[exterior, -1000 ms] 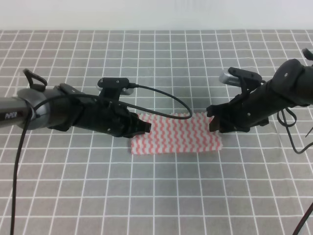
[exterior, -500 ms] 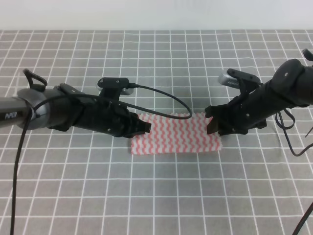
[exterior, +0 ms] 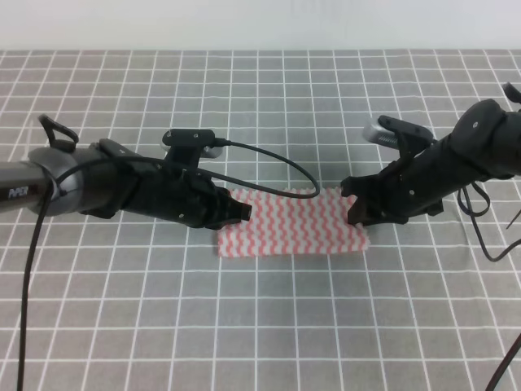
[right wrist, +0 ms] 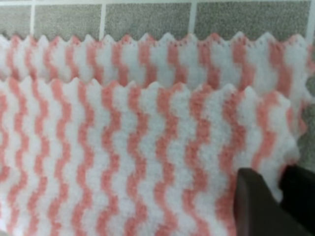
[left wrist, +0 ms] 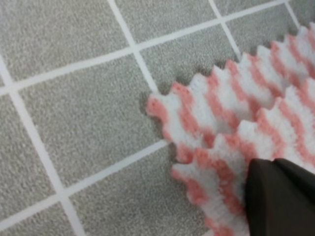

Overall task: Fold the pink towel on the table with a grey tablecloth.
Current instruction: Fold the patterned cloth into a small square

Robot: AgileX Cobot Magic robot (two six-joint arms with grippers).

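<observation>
The pink towel (exterior: pixel 293 224) lies in two layers on the table with a grey tablecloth (exterior: pixel 260 326), its upper layer set slightly back from the lower one (right wrist: pixel 123 147). At the towel's left end sits my left gripper (exterior: pixel 242 213). Its dark fingers (left wrist: pixel 280 196) press together on the zigzag corner (left wrist: pixel 231 108), and the lower part is hidden. My right gripper (exterior: pixel 356 213) holds the towel's right end. In the right wrist view its fingers (right wrist: pixel 253 206) stand close together with the pinked edge between them.
A black cable (exterior: pixel 277 167) loops from the left arm above the towel's far edge. Another cable (exterior: pixel 488 236) hangs by the right arm. Grey gridded cloth (left wrist: pixel 74 113) surrounds the towel on all sides.
The right gripper's jaws have narrowed onto the towel's right edge and dipped slightly. The left arm and the towel have stayed where they were.
</observation>
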